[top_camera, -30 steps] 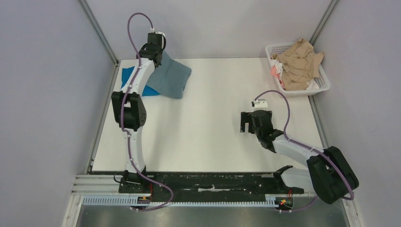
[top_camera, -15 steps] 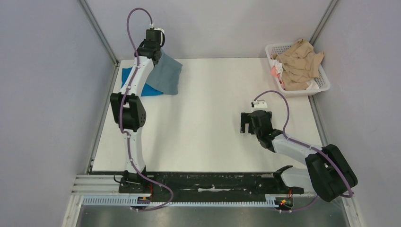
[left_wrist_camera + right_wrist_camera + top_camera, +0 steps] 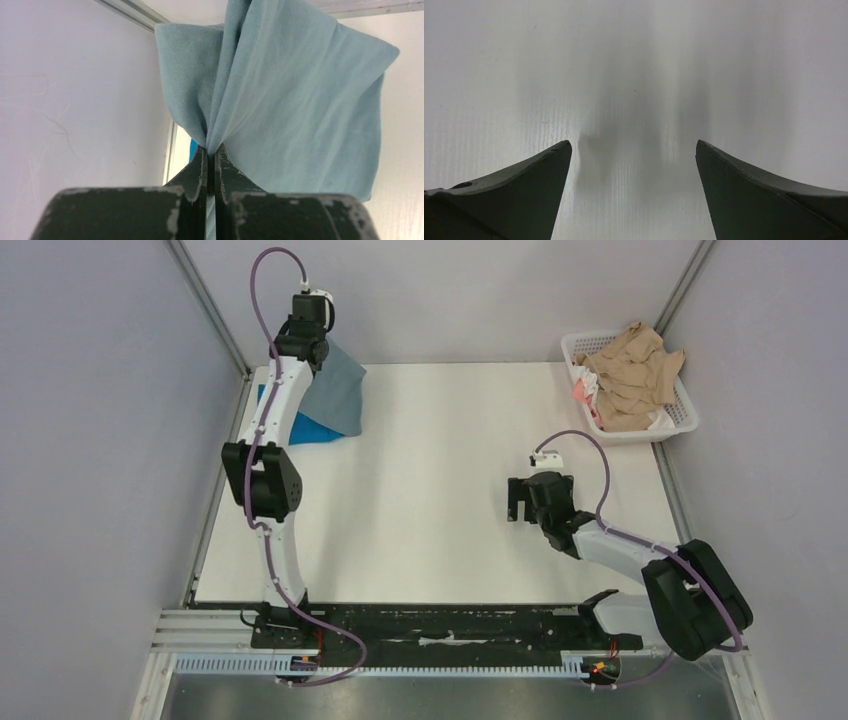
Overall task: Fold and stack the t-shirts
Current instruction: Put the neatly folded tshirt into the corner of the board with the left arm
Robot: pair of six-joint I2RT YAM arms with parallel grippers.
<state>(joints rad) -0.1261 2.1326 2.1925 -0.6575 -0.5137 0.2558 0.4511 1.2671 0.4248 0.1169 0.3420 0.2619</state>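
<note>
From above, the grey-blue t-shirt (image 3: pixel 340 390) is being held up at the far left corner of the white table (image 3: pixel 440 500) by the left gripper (image 3: pixel 318 344). Its lower edge is hanging onto the cobalt blue t-shirt (image 3: pixel 312 430), which is being partly covered. Both shirts are being crossed by the left arm's own forearm. The right gripper (image 3: pixel 522 498) is being held over bare table at the middle right. A white lattice basket (image 3: pixel 688 412) heaped with beige cloth (image 3: pixel 630 375) is sitting at the far right corner, well apart from both arms. The table is being enclosed by pale grey walls (image 3: pixel 100 440), with a black rail (image 3: pixel 450 625) at its near edge.

At the left wrist, a gather of the grey-blue t-shirt (image 3: pixel 300 100) is being pinched tight by the left gripper (image 3: pixel 214 155); a sliver of the cobalt blue t-shirt (image 3: pixel 192 148) is showing beside the jaws.

At the right wrist, the right gripper (image 3: pixel 634 165) is being held spread wide, grasping nothing, over shadowed white table (image 3: pixel 634 60).
</note>
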